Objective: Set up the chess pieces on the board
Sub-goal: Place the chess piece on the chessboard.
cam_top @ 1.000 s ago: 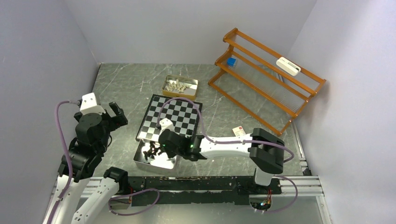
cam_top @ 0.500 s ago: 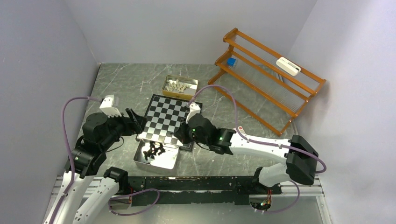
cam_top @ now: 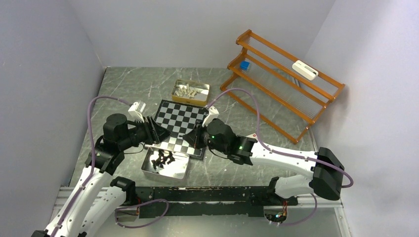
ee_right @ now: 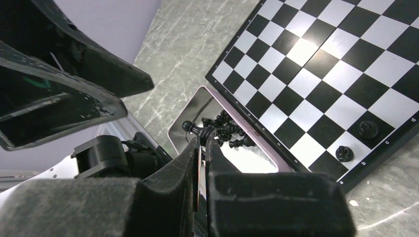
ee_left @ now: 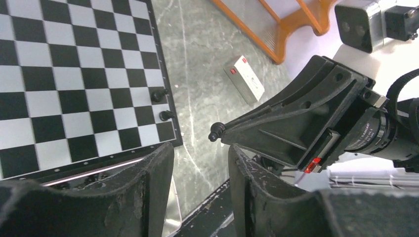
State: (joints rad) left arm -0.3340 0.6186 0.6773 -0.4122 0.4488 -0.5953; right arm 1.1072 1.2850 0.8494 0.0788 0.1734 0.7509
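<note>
The chequered board (cam_top: 180, 118) lies mid-table with two black pawns (ee_left: 158, 95) (ee_left: 166, 116) standing on its near right corner squares. My right gripper (ee_right: 202, 143) is shut on a black pawn (ee_right: 194, 128), held sideways at the fingertips in the air over the board's near edge. My left gripper (ee_left: 200, 163) faces it from the left with its jaws partly open and nothing between them; the held pawn (ee_left: 214, 132) hangs just beyond its fingertips. More black chess pieces (ee_right: 227, 131) lie in a silver tray (cam_top: 178, 170). Cream-white pieces fill a tin (cam_top: 190, 91) behind the board.
An orange wire rack (cam_top: 281, 84) stands at the back right with a blue block and a white device on it. A small white box (cam_top: 253, 139) lies on the marble table right of the board. Grey walls close in on three sides.
My right gripper rose from the silver tray with the pawn and moved to the board's near edge. My left arm swung right towards it, and its jaws narrowed.
</note>
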